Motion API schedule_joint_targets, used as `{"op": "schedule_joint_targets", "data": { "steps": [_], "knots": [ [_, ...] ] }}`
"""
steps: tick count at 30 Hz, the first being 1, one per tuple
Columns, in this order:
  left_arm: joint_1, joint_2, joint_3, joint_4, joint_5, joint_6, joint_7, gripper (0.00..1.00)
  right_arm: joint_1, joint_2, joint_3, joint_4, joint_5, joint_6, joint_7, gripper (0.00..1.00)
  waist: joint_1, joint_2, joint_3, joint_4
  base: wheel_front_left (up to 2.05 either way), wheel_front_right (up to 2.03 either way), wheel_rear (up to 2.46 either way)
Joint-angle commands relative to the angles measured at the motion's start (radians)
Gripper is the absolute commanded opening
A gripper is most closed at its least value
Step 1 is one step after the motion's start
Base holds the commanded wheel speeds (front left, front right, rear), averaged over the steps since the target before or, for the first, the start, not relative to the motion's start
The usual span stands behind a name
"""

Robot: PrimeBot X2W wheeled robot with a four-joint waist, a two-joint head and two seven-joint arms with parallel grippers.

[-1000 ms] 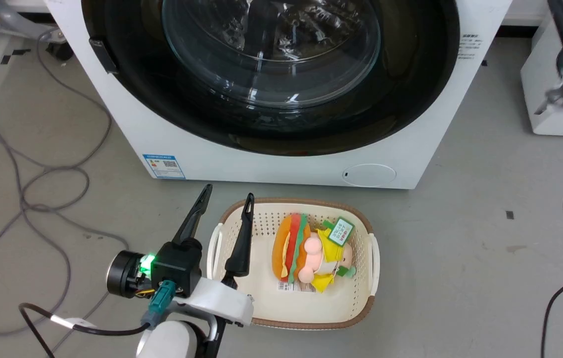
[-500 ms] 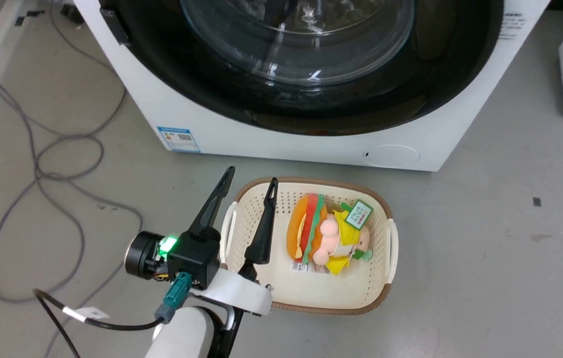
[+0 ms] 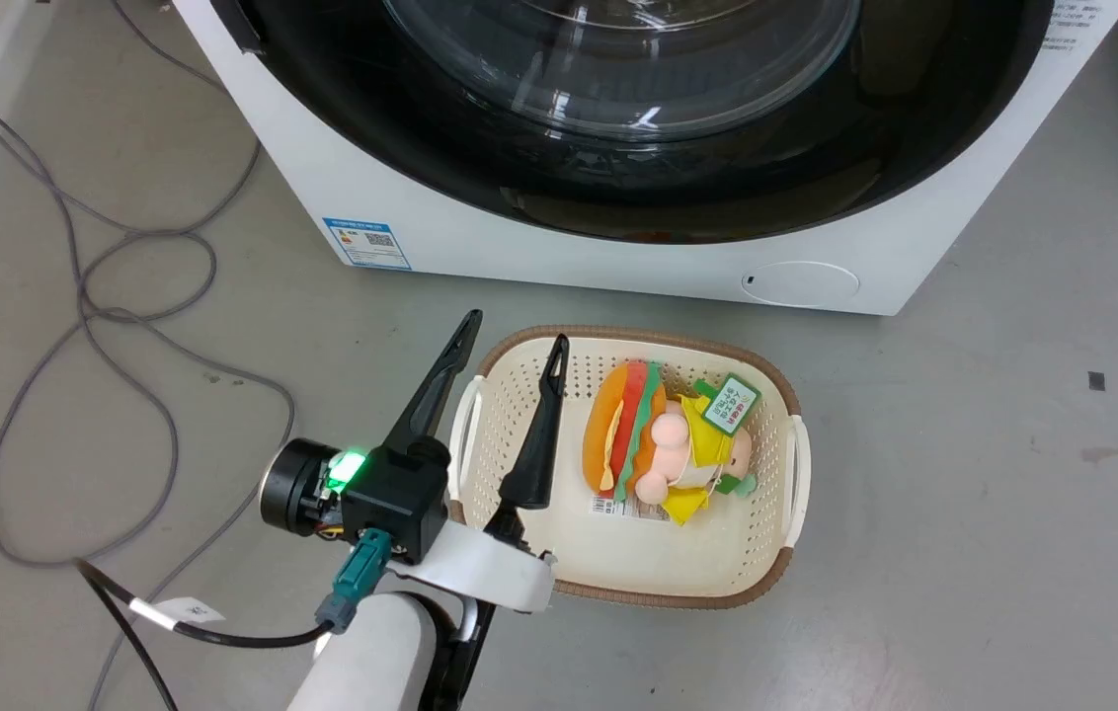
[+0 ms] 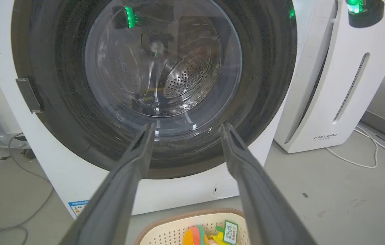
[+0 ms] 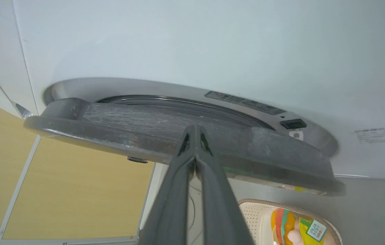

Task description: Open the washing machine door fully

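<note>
Ahead of left tool [image 4: 187, 125]: the washing machine door [image 4: 162, 78] faces the fingertips and is well apart from them. In the left wrist view its clear glass window sits between and above the two fingers.
Below left tool: a cream basket [image 3: 778, 395] stands on the floor and holds a plush burger toy [image 3: 623, 434]. The washing machine [image 3: 519, 259] stands just beyond the basket.
Left tool opening: wide, with the fingers spread, nothing between them and nothing touched.
Left tool placement: one finger is over the basket's left part and the other is outside its rim.
Left arm pose: the pale forearm rises from the bottom edge of the head view. The fingers point forward at the machine front, and a green light is lit on the wrist housing.
Ahead of right tool [image 5: 195, 128]: the door rim is seen edge-on in the right wrist view. It stands off the white front, with a grey recess and a dark latch slot showing behind it.
Right tool opening: narrow, with the fingers pressed together and nothing gripped.
Right tool contact: the tips meet the outline of the door rim. Whether they touch it or stop just short cannot be told.
Right arm pose: the fingers run along the machine front, side-on to the door.
</note>
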Motion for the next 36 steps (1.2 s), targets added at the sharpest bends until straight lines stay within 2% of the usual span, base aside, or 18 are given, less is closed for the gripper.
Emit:
{"op": "schedule_joint_targets", "data": {
  "steps": [1,20,36],
  "knots": [
    [-0.012,0.002,-0.004,0.004,-0.005,0.004,-0.006,1.00,-0.014,0.009,0.006,0.005,-0.007,0.001,0.000,0.00,-0.0002,0.0000,0.000,0.000,0.00,0.00,0.00],
    [-0.026,0.002,-0.028,0.006,-0.017,0.010,-0.006,1.00,-0.049,0.025,-0.016,0.031,-0.013,0.001,-0.023,0.00,-0.0002,0.0000,0.030,0.023,0.00,0.00,0.00],
    [-0.017,0.002,-0.034,0.016,-0.023,0.014,-0.006,1.00,0.007,0.022,-0.044,0.032,0.020,0.001,0.167,0.00,-0.0002,0.0000,0.000,0.008,0.00,0.00,0.00]
  ]
}}
